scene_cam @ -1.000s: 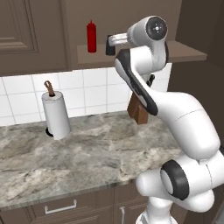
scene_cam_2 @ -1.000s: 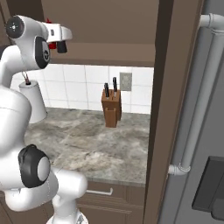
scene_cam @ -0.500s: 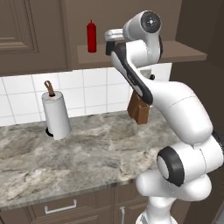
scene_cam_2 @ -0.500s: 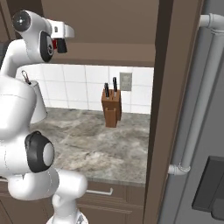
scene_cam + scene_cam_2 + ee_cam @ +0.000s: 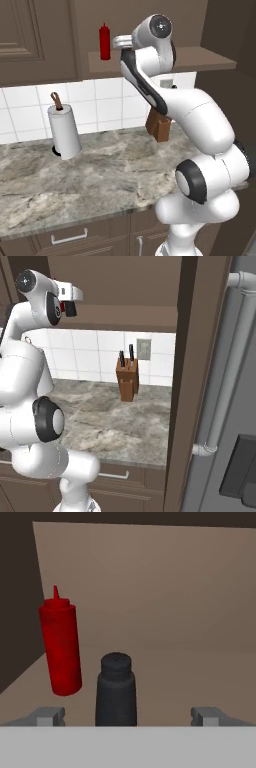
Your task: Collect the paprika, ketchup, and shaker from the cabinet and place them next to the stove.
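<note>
Gripper [image 5: 128,716]: jaws spread wide, holding nothing, raised level with the cabinet [image 5: 200,59] shelf.
Shaker [image 5: 116,690]: squat, black, upright on the shelf near its front edge, between the fingertips [image 5: 46,716] without touching either.
Ketchup [image 5: 61,646]: red bottle, upright, just beyond and beside the shaker, toward the shelf's left end.
Counter [image 5: 100,175] below: paper towel roll [image 5: 64,131] toward the back edge; knife block [image 5: 159,125] against the tiled wall.

Bright red ketchup [image 5: 61,647], black shaker [image 5: 116,690], brown cabinet [image 5: 150,587], grey-veined marble counter [image 5: 75,185].
</note>
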